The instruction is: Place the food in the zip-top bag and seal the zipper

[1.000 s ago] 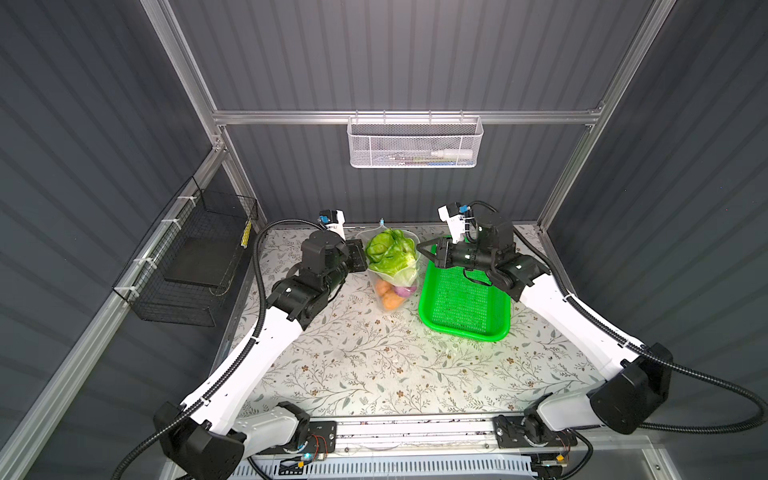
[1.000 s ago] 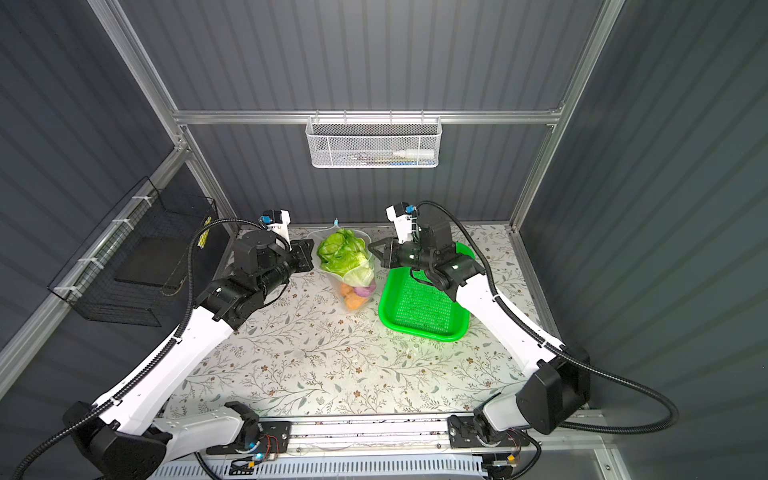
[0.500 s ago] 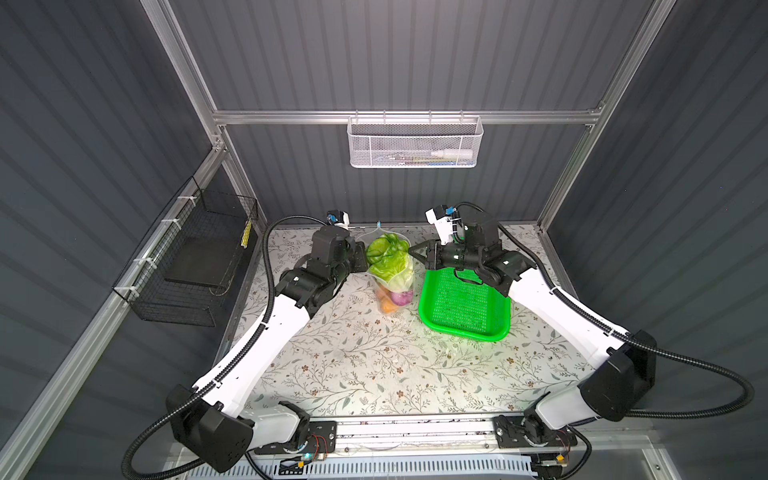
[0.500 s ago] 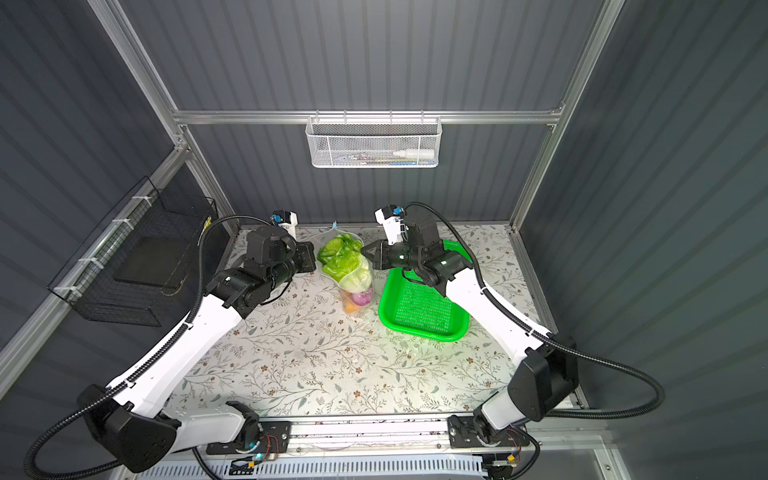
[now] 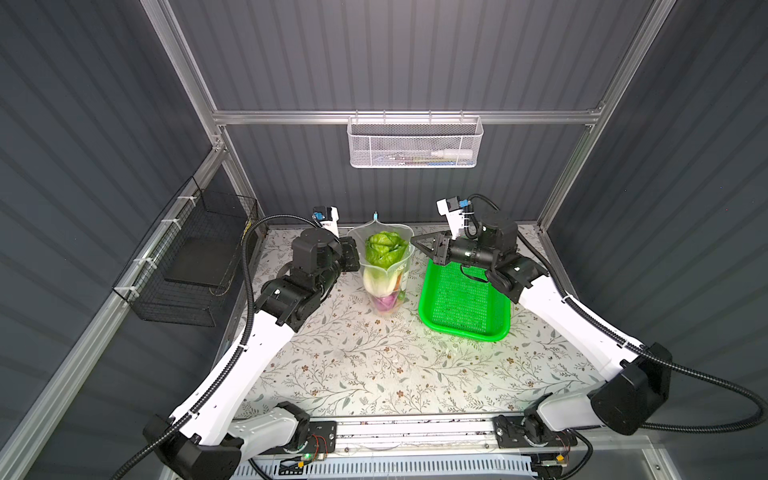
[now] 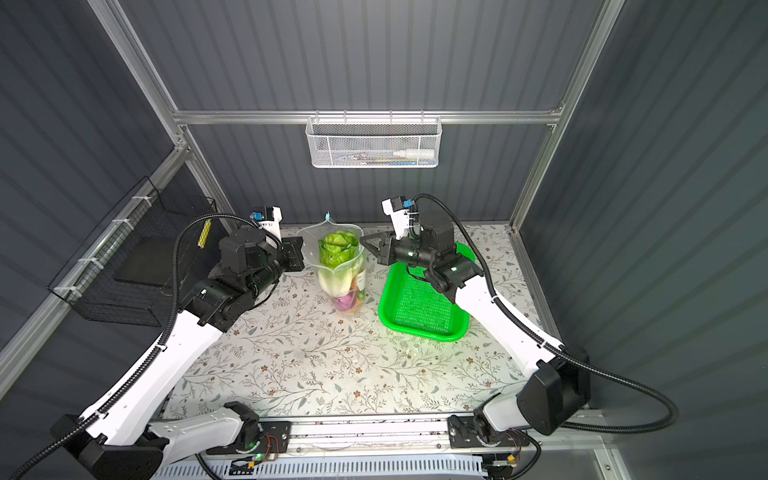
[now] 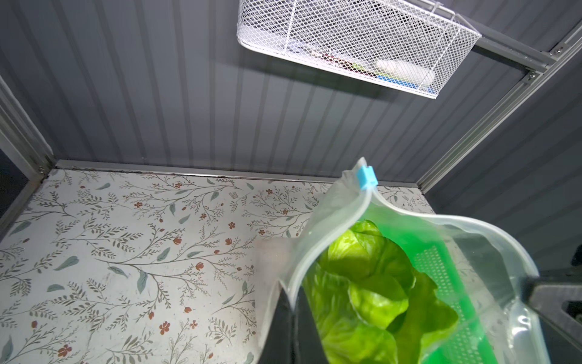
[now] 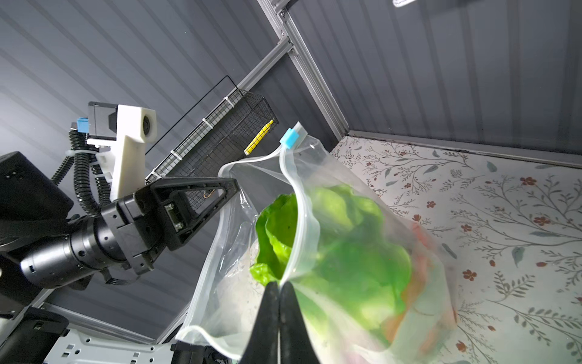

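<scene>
The zip-top bag (image 5: 362,243) (image 6: 312,245) hangs upright between both grippers with its mouth open. The food is inside: a green cabbage (image 5: 384,249) (image 7: 371,283) (image 8: 277,233) on top, with a purple onion (image 5: 384,301) and something orange below. My left gripper (image 5: 353,253) (image 6: 301,253) (image 7: 294,299) is shut on the bag's left rim. The right gripper (image 5: 413,241) (image 6: 362,240) (image 8: 279,285) is shut on the right rim. The zipper's light-blue slider (image 5: 375,216) (image 7: 367,178) (image 8: 289,138) sits at the far end of the mouth, and the strips are apart.
A green perforated basket (image 5: 461,299) (image 6: 424,307) lies on the floral table just right of the bag, under the right arm. There is a white mesh basket (image 5: 415,141) on the back wall and a black wire basket (image 5: 195,266) on the left wall.
Both grippers have risen a little while holding the rims. The bag now hangs longer, with the food settled deeper.
</scene>
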Robot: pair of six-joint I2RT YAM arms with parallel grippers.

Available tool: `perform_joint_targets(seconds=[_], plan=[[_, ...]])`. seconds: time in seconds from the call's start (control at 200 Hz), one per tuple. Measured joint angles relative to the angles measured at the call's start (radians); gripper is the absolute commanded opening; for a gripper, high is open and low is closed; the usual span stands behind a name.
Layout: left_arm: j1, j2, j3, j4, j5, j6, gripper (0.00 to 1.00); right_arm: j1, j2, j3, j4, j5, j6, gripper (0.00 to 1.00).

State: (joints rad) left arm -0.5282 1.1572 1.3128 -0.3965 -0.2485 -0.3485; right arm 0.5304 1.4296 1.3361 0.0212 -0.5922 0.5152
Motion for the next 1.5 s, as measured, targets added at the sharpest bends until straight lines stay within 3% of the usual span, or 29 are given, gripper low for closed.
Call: perform_joint_targets(seconds=[0.245, 0.29, 0.35, 0.465, 0.54, 0.64, 0.91, 1.121, 1.291, 1.401, 1.496], plan=[[0.0, -0.005, -0.016, 0.032, 0.023, -0.003, 0.0, 0.0, 0.059, 0.002, -0.056, 0.037, -0.006, 0.0], [0.0, -0.005, -0.026, 0.047, 0.033, -0.004, 0.0, 0.0, 0.07, 0.002, -0.07, 0.044, -0.011, 0.05], [0.0, -0.004, -0.04, 0.061, 0.048, -0.009, 0.0, 0.0, 0.084, 0.002, -0.096, 0.057, -0.02, 0.16], [0.0, 0.014, -0.058, 0.093, 0.084, -0.026, 0.0, -0.002, 0.087, 0.002, -0.139, 0.088, -0.039, 0.59], [0.0, 0.042, -0.068, 0.108, 0.108, -0.038, 0.0, -0.009, 0.077, 0.002, -0.172, 0.117, -0.056, 0.72], [0.0, 0.076, -0.08, 0.132, 0.134, -0.055, 0.0, -0.05, 0.036, -0.009, -0.232, 0.161, -0.075, 0.8], [0.0, 0.094, -0.105, 0.183, 0.172, -0.09, 0.0, -0.304, -0.171, -0.145, -0.446, 0.409, -0.158, 0.86], [0.0, 0.117, -0.108, 0.211, 0.18, -0.106, 0.0, -0.495, -0.192, -0.289, -0.585, 0.532, -0.204, 0.82], [0.0, 0.146, -0.108, 0.218, 0.194, -0.108, 0.0, -0.521, -0.183, -0.362, -0.627, 0.536, -0.211, 0.76], [0.0, 0.154, -0.108, 0.218, 0.201, -0.108, 0.0, -0.521, -0.147, -0.374, -0.619, 0.519, -0.208, 0.63], [0.0, 0.155, -0.106, 0.217, 0.201, -0.109, 0.0, -0.521, -0.105, -0.383, -0.615, 0.511, -0.215, 0.57]])
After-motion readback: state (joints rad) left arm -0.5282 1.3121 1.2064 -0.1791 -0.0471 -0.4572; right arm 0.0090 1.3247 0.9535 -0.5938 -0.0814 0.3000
